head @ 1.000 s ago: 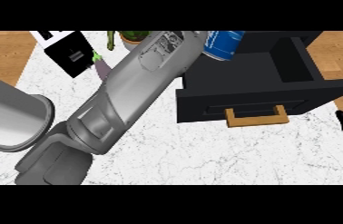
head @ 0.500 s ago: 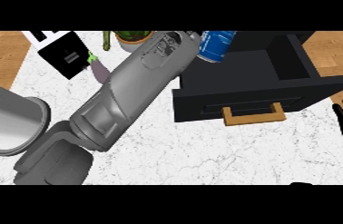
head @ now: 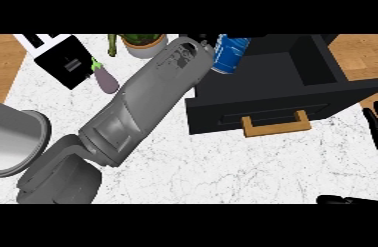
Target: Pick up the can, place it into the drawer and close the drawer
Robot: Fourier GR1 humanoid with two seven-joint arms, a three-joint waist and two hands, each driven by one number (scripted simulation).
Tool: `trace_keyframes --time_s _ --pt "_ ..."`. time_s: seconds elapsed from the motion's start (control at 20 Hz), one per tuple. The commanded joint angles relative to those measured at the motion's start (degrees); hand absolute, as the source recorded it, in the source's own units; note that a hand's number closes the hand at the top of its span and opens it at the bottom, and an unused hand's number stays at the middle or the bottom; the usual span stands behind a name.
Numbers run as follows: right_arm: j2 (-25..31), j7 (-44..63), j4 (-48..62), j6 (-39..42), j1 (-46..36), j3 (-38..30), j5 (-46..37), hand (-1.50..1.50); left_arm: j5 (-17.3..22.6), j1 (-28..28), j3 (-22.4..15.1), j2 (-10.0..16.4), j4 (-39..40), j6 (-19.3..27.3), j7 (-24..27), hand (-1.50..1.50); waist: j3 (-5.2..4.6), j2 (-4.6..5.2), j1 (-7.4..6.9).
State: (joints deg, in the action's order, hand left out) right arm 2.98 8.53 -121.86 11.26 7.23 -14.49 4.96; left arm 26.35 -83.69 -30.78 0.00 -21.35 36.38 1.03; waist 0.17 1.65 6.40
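Because the tabletop (head: 221,166) is crowded along its left side, the step in hand, getting the can into the drawer, calls for a clean path. At the left edge sits a grey metal pot (head: 18,141). At upper left lie a black appliance (head: 65,63), a purple eggplant (head: 106,81) and a potted plant (head: 142,43). The left forearm (head: 140,111) runs diagonally from lower left to upper centre. The left hand (head: 205,39) is almost wholly hidden beyond its wrist, so whether it has hold of anything cannot be told. Just right of the wrist, the blue can (head: 230,53) is tilted at the rear left corner of the open black drawer (head: 273,91); whether it rests inside or hangs above the rim is unclear. To do this well, the can should probably go further right, clear of the wall, and be lowered upright, leaving the wooden handle (head: 275,125) free for the push. The right hand (head: 371,117) rests at the right edge, its fingers (head: 370,110) straight and holding nothing.
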Motion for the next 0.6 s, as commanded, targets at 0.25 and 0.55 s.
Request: trace_keyframes --time_s 0.25,0.55 --pt "0.5 1.4 -1.6 -0.1 -1.8 1.6 -1.1 -1.5 2.1 1.2 -4.5 0.0 0.5 5.8 0.1 -1.5 -0.01 0.08 1.44" --pt "0.4 1.8 -1.5 -0.1 -2.0 1.4 -0.3 -1.5 3.9 1.8 -6.5 0.0 0.0 8.1 -0.6 -1.5 0.0 0.08 1.68"
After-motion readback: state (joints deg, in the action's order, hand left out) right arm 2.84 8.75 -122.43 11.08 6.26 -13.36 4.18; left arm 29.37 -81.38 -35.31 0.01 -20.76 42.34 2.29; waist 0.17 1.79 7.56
